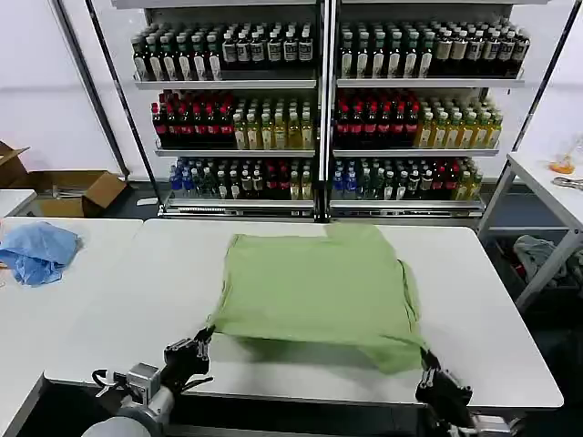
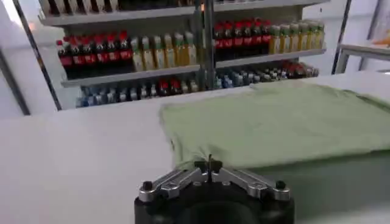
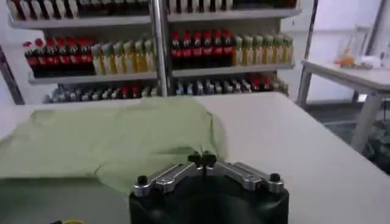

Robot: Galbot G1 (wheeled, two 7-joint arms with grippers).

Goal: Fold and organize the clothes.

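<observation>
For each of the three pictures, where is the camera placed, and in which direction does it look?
Head view: from the robot's head, down at the T-shirt on the white table; left gripper and right gripper show at the near edge.
Left wrist view: behind the left gripper, toward the drink shelves.
Right wrist view: behind the right gripper, same way.
All share shirt, table and shelves.

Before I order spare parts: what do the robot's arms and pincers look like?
Both look alike: the left pincer and right pincer are black. In the wrist views each has a rounded black body with silver-grey metal finger links and black bolts. The left arm shows a grey wrist and black cable.
</observation>
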